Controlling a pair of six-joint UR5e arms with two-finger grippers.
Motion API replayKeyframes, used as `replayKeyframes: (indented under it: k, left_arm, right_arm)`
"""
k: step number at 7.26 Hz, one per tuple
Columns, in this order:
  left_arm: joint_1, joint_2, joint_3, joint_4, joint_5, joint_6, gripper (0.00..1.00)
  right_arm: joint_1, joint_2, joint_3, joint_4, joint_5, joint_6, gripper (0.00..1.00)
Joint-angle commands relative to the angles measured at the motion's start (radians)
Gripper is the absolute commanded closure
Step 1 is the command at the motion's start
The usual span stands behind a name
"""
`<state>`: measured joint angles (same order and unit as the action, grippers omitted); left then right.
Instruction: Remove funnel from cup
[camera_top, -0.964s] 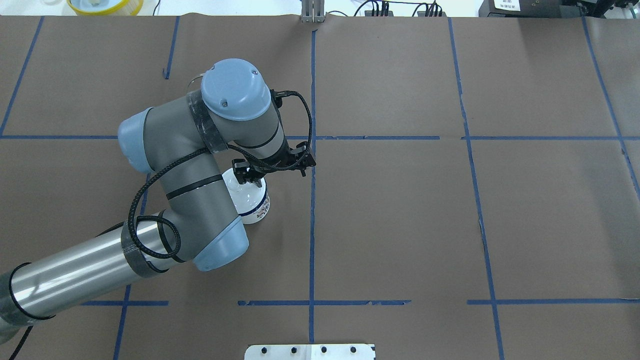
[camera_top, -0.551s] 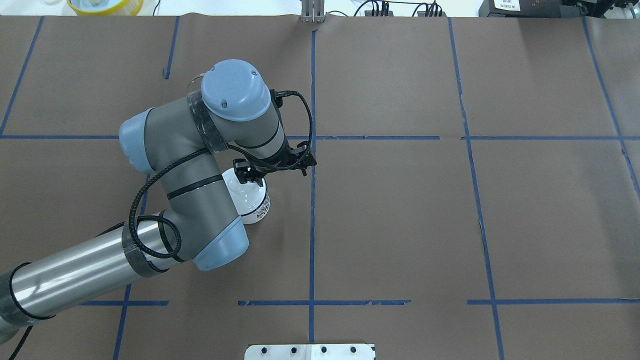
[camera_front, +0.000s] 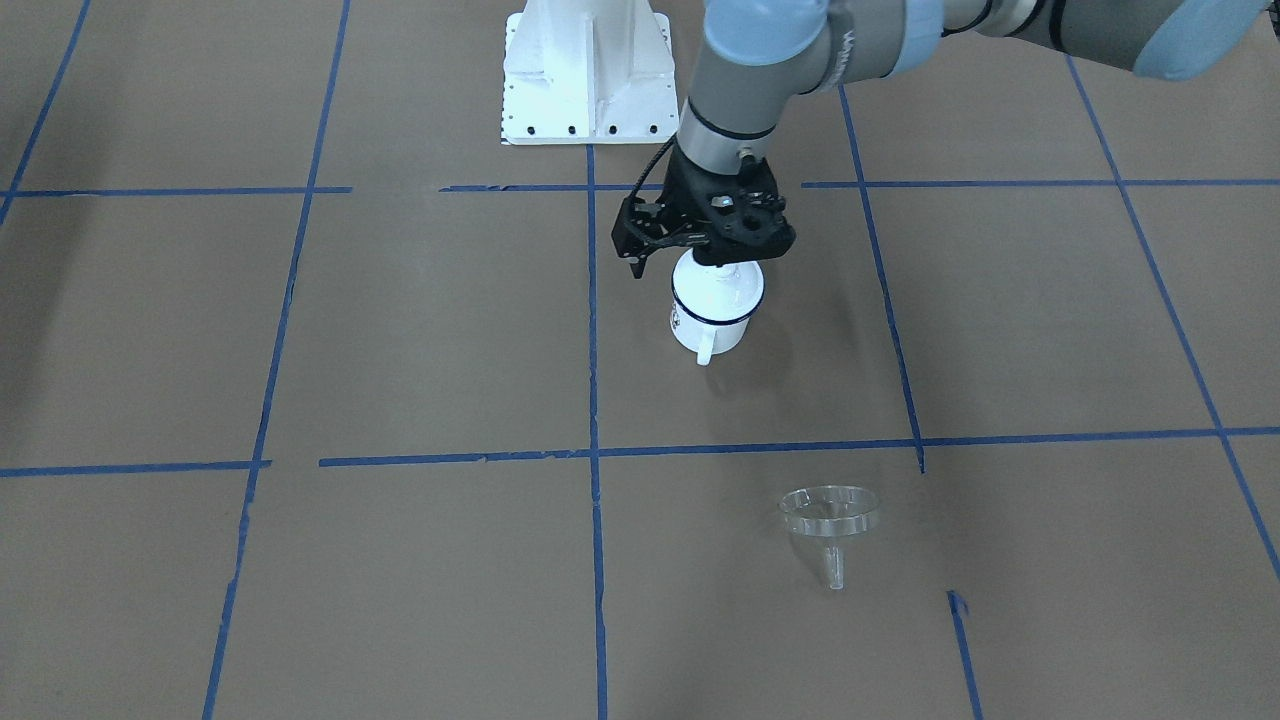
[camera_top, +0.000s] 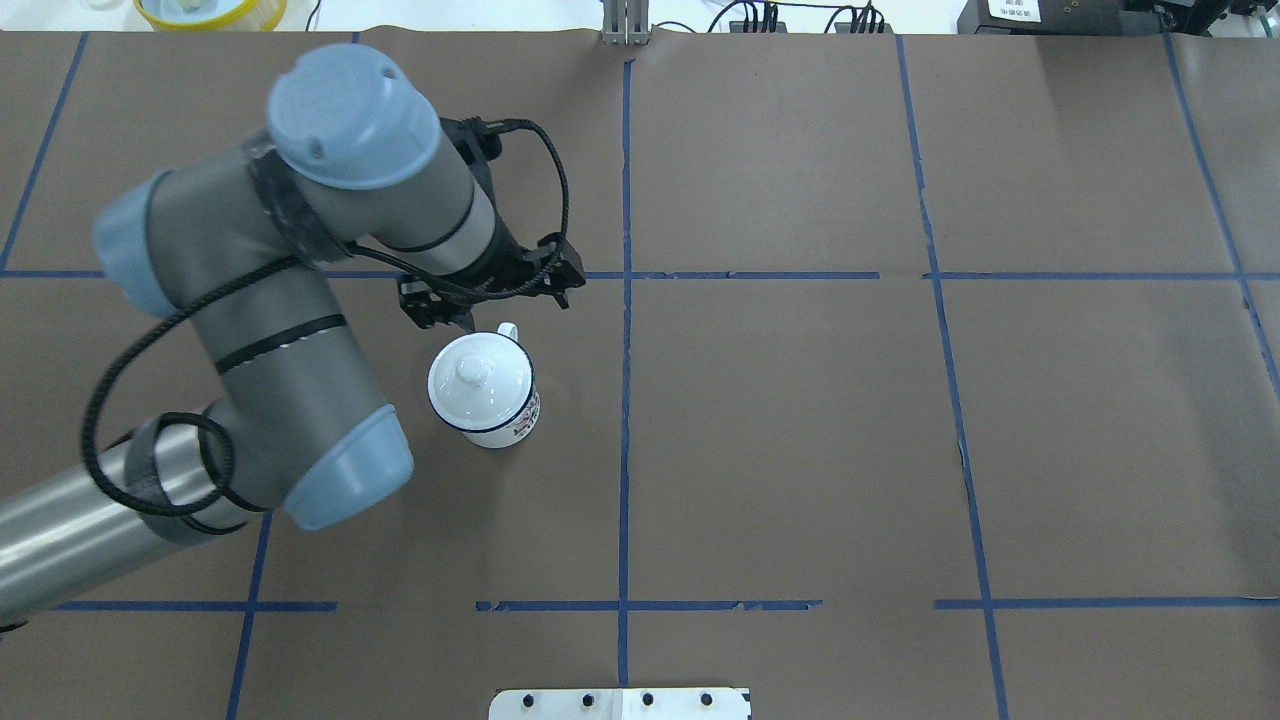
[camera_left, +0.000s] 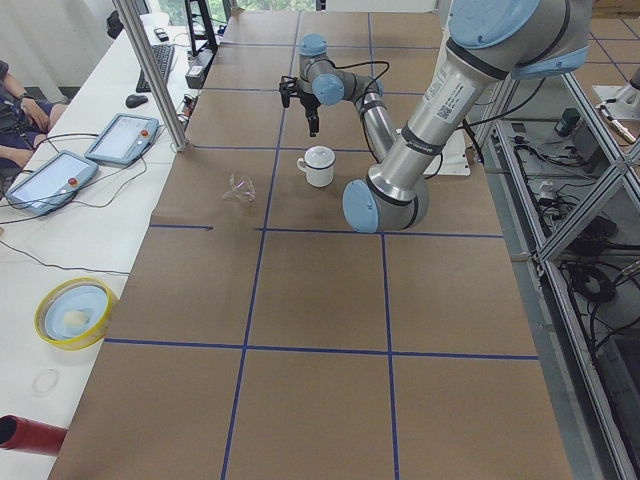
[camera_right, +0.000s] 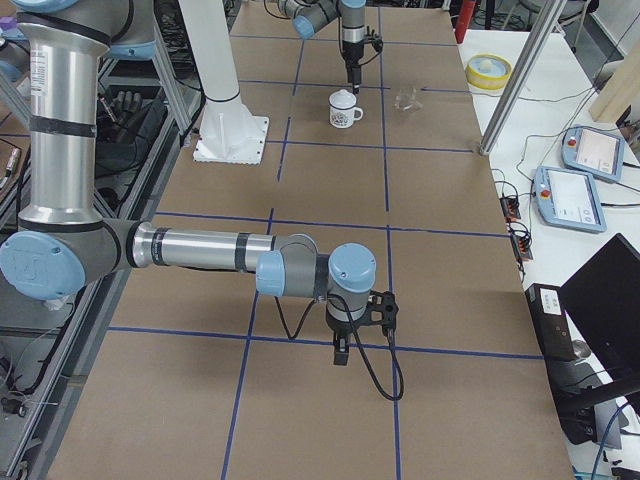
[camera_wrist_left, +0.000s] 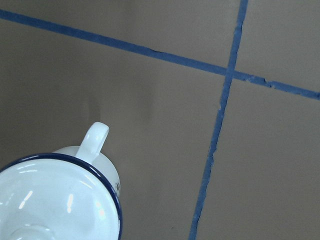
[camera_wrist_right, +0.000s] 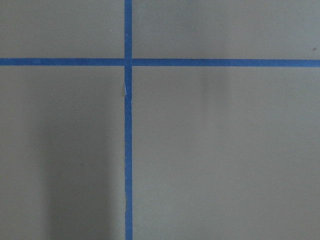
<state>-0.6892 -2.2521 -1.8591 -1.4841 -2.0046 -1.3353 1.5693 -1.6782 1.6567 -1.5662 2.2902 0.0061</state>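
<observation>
The funnel (camera_front: 829, 515) lies out of the cup (camera_front: 712, 305), well apart, toward the tabletop's far edge. I can't tell whether the left gripper (camera_front: 718, 255) or the right gripper (camera_right: 341, 350) is clenched. The left hangs just over the cup, so I judge a careless retreat could tip it.

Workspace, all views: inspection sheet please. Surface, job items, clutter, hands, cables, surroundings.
Surface: brown paper with a blue tape grid, lying flat.
Job's things: funnel lies on the paper, out of the cup and apart from it; cup upright, handle toward the operators' side.
Clutter: white domed lid sits on the cup.
Hands: left hand above the table by the cup's handle, nothing seen in it, opening not readable; right hand points down at bare paper, state not readable.
Cables: black cable loops along the left arm.
Surroundings: teach pendants and yellow dish on the side bench.
</observation>
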Motion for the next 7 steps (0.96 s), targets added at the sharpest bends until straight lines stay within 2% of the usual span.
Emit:
replayKeyframes:
  k: [1,4,5,7]
  left_arm:
    - [-0.137,0.098,-0.075,0.002,-0.006,0.222,0.0]
    - [-0.298,0.241,-0.062,-0.06,-0.002,0.582,0.0]
    - [-0.41,0.308,-0.002,-0.144,-0.009,0.737,0.0]
    - [-0.588,0.45,0.223,-0.413,-0.179,0.952,0.0]
  right_arm:
    - [0.0,0.0,0.0,0.0,0.0,0.0,0.0]
    - [0.0,0.0,0.0,0.0,0.0,0.0,0.0]
    - [0.0,0.0,0.0,0.0,0.0,0.0,0.0]
    - [0.0,0.0,-0.002,0.0,0.0,0.0,0.0]
